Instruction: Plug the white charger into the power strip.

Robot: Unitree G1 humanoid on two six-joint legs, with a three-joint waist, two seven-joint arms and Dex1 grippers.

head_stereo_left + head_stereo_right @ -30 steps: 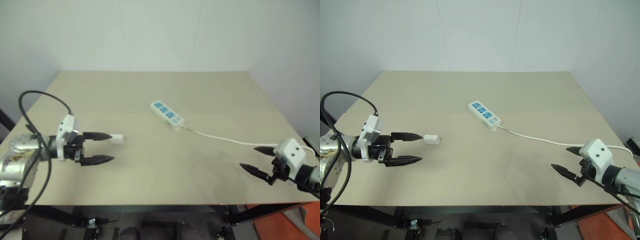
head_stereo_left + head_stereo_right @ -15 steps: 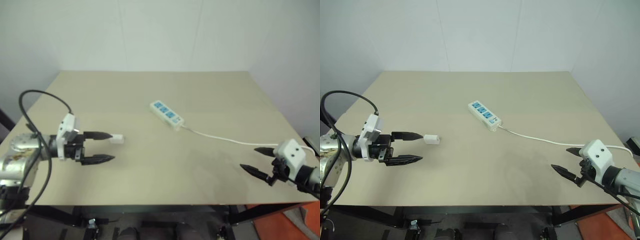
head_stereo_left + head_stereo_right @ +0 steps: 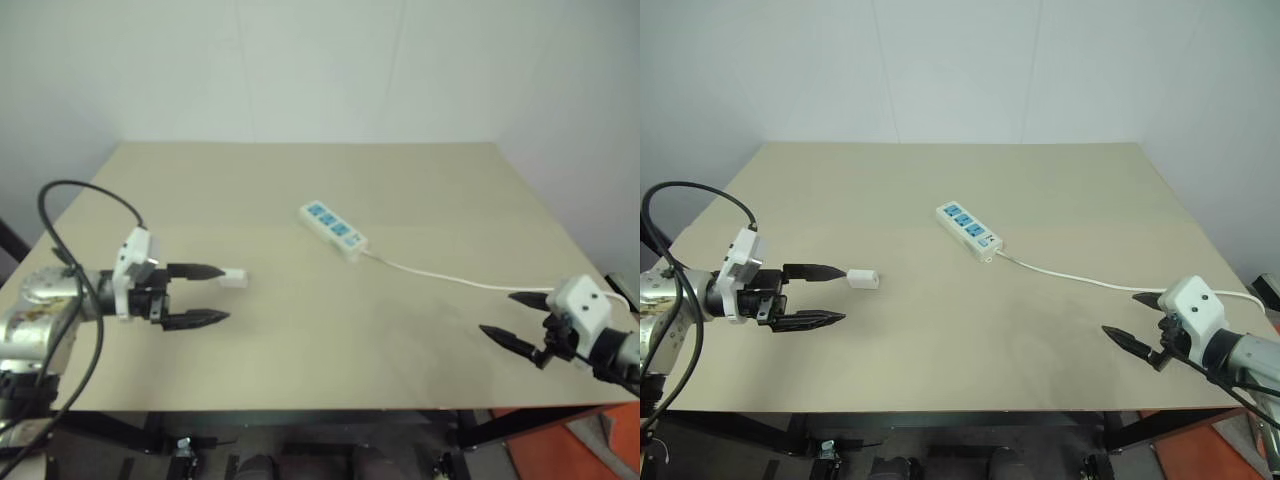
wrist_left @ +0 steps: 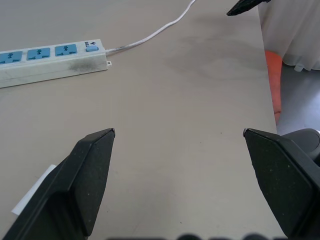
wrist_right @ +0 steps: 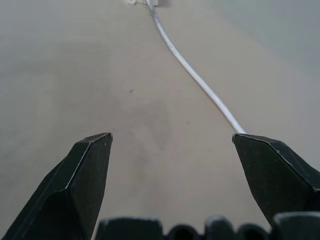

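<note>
The white charger [image 3: 864, 278] lies on the tan table, just past the tip of the far finger of my left gripper [image 3: 828, 294]. That gripper hangs open over the table's left side with nothing between its fingers. In the left wrist view a corner of the charger [image 4: 35, 191] shows beside one finger. The power strip [image 3: 970, 230], a white bar with blue socket faces, lies at mid-table; the left wrist view shows the power strip [image 4: 50, 62] too. Its cord [image 3: 1090, 280] runs toward my right gripper [image 3: 1125, 320], open and empty near the table's right front corner.
The tan table [image 3: 960, 180] runs back to a white wall. The cord [image 5: 195, 75] runs behind the tip of the right gripper's right-hand finger in the right wrist view. An orange patch of floor [image 3: 600, 450] shows past the right front corner.
</note>
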